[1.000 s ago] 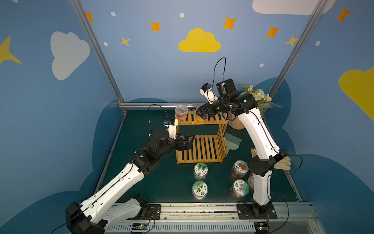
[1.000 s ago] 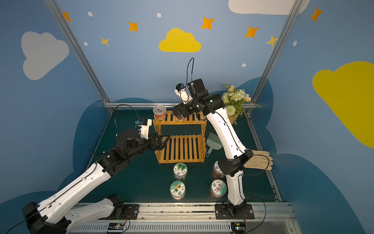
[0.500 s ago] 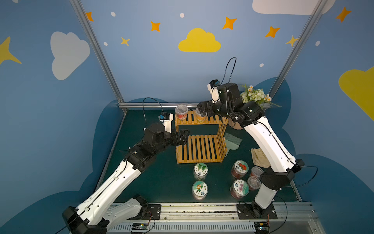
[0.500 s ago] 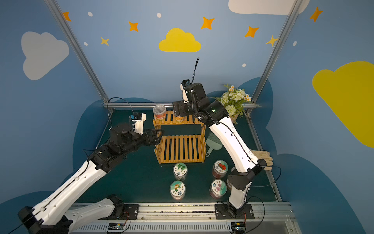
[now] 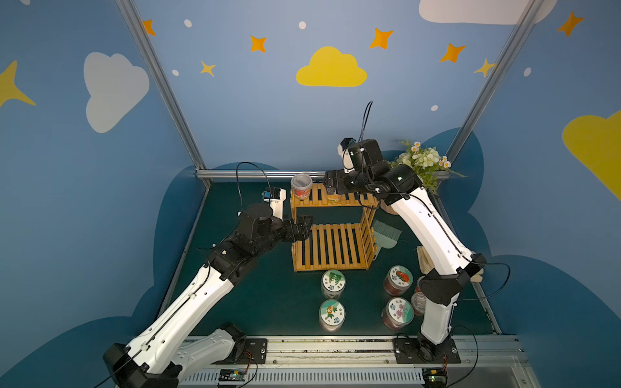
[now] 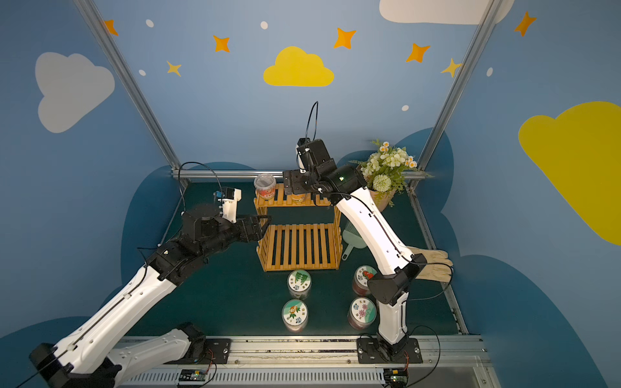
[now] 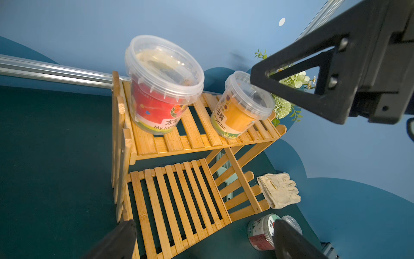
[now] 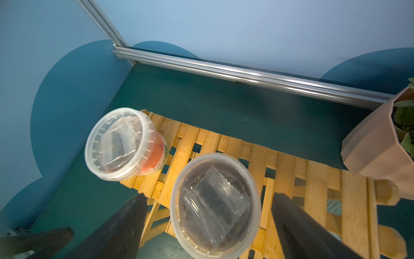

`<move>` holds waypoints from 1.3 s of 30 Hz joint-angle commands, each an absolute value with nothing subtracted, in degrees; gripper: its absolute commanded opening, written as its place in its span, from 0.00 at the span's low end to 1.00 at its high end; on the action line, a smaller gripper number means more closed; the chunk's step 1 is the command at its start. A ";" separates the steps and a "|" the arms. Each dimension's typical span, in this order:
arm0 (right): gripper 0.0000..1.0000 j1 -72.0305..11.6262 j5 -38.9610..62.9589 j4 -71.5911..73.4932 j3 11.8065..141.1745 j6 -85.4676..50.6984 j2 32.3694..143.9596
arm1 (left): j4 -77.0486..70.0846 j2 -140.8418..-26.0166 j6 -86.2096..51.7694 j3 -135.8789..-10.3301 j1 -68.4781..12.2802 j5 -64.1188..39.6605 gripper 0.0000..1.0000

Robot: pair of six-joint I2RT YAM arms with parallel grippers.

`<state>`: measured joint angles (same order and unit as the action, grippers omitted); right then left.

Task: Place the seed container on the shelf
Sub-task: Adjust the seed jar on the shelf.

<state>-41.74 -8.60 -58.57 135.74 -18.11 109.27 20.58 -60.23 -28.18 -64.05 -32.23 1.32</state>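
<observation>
The shelf [image 5: 332, 247] [image 6: 299, 245] is a two-tier wooden slat rack at the back middle. On its top tier stands the seed container [image 5: 333, 196] [image 7: 239, 107], a clear-lidded tub with an orange label. My right gripper [image 5: 332, 186] [image 8: 209, 196] hangs over it, open. Its fingers [image 8: 125, 224] flank the lid [image 8: 215, 204] with a gap on each side. A red-labelled tub [image 5: 301, 185] [image 8: 122, 143] stands at the tier's left end. My left gripper [image 5: 302, 228] [image 7: 206, 237] is open and empty by the shelf's left side.
Several lidded jars [image 5: 333, 284] stand on the green floor in front of the shelf. A flower pot [image 6: 383, 198] sits at the back right, with a green scoop [image 5: 386, 235] and a cloth glove [image 6: 433, 260] on the right. Walls close the left, back and right.
My right arm's wrist has lifted and its elbow has swung, while its gripper stays over the orange-labelled tub. My left gripper has drawn back a little to the left.
</observation>
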 commanded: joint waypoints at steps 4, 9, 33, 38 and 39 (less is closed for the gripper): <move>0.91 -43.24 -11.41 -60.91 137.39 -15.16 110.78 | 20.33 -60.44 -28.55 -63.88 -31.64 0.46 1.00; 0.89 -43.47 -12.34 -61.08 137.67 -15.03 111.23 | 19.79 -60.03 -28.90 -63.47 -31.55 0.59 1.00; 0.90 -43.43 -12.35 -61.38 138.80 -12.65 110.69 | 19.68 -59.81 -28.99 -64.06 -31.29 0.00 1.00; 0.95 -43.46 -14.85 -61.47 139.11 -12.23 109.54 | 19.75 -60.05 -28.96 -64.50 -31.27 -0.48 1.00; 0.97 -43.47 -15.56 -61.48 138.99 -12.27 109.28 | 19.77 -60.06 -28.94 -64.46 -31.29 -0.53 1.00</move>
<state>-43.31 -13.26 -60.75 137.69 -12.88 111.13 20.51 -60.27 -28.80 -63.96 -31.51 0.34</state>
